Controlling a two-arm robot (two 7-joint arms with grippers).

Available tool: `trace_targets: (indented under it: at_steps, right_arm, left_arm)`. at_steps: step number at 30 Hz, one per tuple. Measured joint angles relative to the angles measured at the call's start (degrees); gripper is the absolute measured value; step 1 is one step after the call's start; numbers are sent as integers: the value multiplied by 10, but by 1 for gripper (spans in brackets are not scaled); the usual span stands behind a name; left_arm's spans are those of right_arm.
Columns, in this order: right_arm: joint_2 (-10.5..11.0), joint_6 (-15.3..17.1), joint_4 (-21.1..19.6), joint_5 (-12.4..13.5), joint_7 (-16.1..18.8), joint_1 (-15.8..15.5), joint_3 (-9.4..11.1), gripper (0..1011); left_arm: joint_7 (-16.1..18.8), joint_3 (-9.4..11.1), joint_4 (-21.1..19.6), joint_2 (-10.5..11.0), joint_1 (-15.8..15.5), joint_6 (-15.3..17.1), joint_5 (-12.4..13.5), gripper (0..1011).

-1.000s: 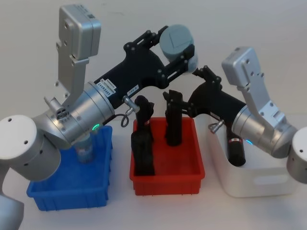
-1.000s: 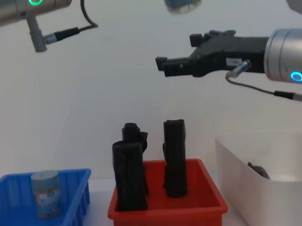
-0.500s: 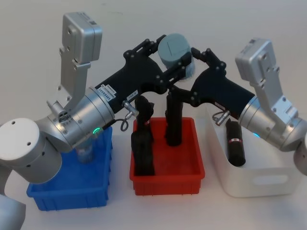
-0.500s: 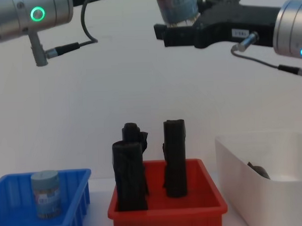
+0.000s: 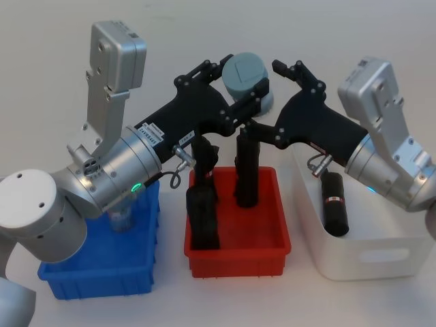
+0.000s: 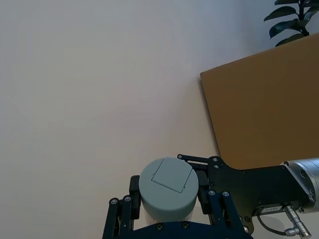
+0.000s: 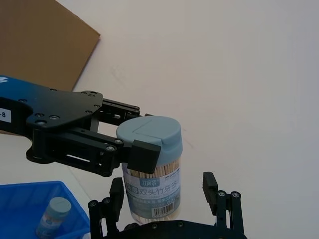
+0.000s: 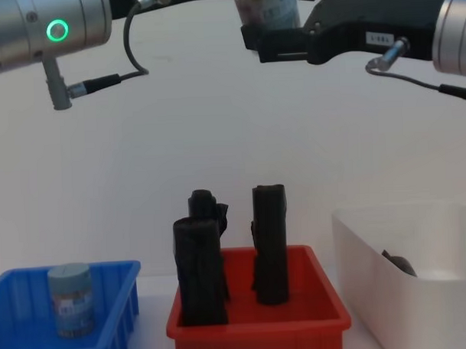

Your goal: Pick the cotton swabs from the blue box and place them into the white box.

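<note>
Lower left, one tub (image 8: 71, 299) stands in the blue box (image 5: 102, 279). Upper centre, the left gripper (image 5: 240, 85) is clamped on a held tub (image 5: 244, 70) in the air. The right gripper (image 5: 266, 95) straddles it, fingers apart. The white box (image 5: 371, 255) sits lower right.

Illumination bright, even and diffuse — apparently from overhead, though no source is in frame. Shadows on the table (image 5: 303, 293) are faint and soft-edged. Mild sheen on the left arm's silver housing (image 5: 116, 54), with no hard glare. The cotton swabs tub (image 6: 167, 186) is evenly lit. The black rolls (image 8: 270, 242) read as near-solid dark masses — surface detail is lost. The green status ring (image 8: 57, 30) glows clearly.
</note>
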Motion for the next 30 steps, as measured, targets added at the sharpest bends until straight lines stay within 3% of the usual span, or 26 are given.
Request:
trace_targets:
  at_steps: [27,30]
  right_arm:
    - [-4,5,11,-25,3,14,-12,1001]
    - [-4,7,12,-25,2,15,-12,945]
  left_arm:
    - [5,3,5,2,-3,2,3,669]
    - [6,3,5,2,-3,2,4,669]
